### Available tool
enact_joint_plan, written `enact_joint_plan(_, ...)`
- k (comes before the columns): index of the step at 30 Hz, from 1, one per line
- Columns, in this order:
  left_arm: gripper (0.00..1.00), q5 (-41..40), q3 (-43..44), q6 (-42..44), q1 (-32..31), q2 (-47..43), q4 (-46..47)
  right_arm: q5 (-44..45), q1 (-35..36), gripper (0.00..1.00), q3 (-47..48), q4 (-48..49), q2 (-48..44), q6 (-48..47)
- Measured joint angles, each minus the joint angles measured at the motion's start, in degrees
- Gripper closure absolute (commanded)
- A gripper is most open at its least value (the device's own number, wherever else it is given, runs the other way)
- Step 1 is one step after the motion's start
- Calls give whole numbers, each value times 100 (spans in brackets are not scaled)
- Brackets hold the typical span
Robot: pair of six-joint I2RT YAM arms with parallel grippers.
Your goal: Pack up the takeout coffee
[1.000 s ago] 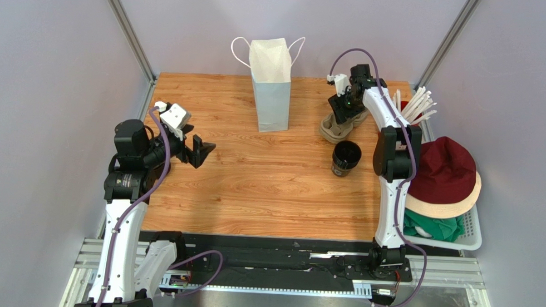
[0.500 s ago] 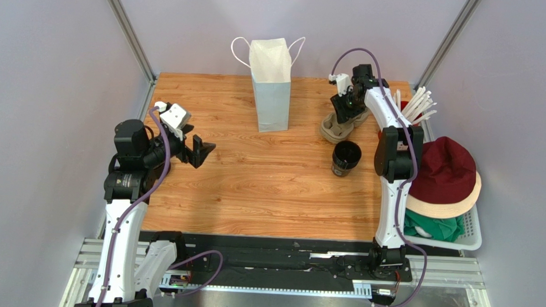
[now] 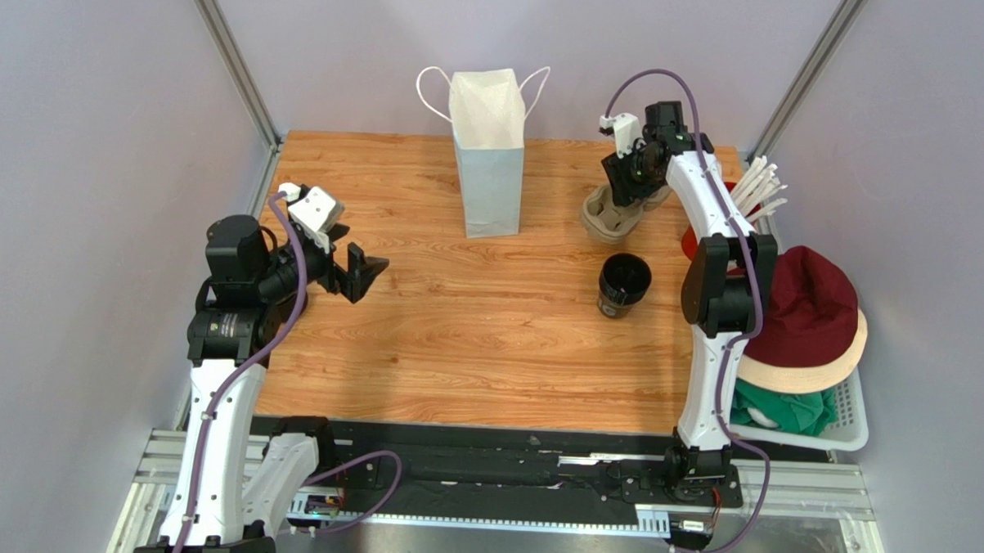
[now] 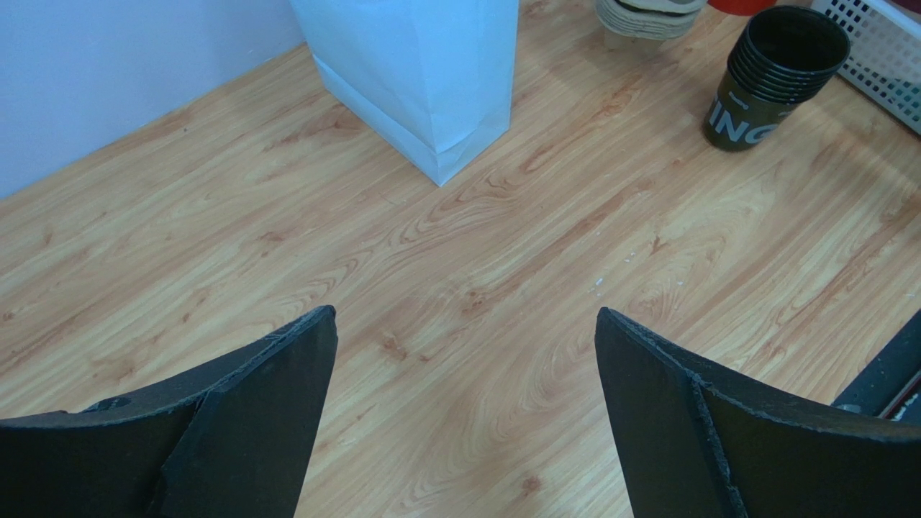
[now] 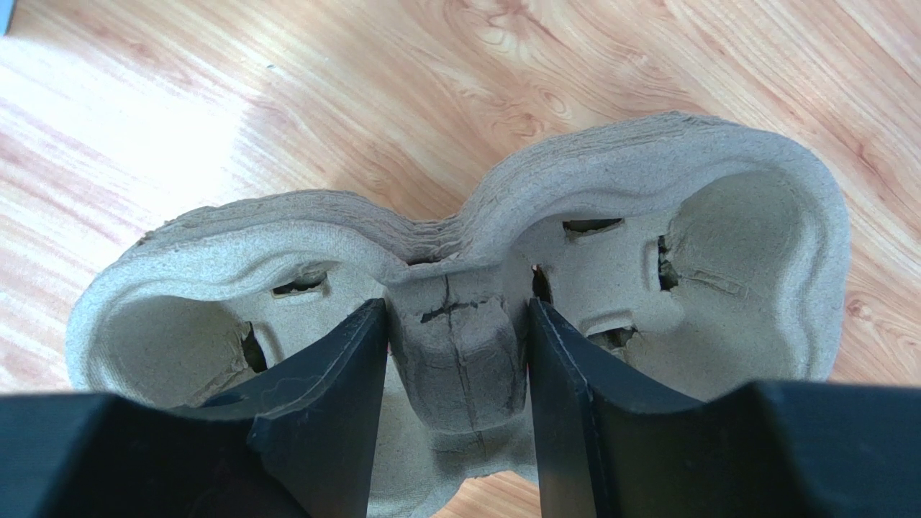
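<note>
Right of the paper bag: cup carrier, centre post pinched by my right gripper. Takeout coffee: right of bag, nearer me. Left gripper: spread, empty, left of bag. I'd lift level, grip centred, peeling one carrier only.

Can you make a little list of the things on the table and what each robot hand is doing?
Left gripper: open, holding nothing, above the table
Right gripper: shut on the cup carrier, at its middle post
Black coffee cup: upright on the table, nothing touching it
Paper bag: standing at the back
Coffee packed: not yet
</note>
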Motion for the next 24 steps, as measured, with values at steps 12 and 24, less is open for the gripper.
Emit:
enact_joint_plan(12, 3, -2, 0, 4, 0, 2, -2, 728, 0, 56, 232, 267, 468, 684)
enact_joint_plan(24, 3, -11, 0, 4, 0, 146, -11, 1429, -2, 38, 240, 632, 704, 1484)
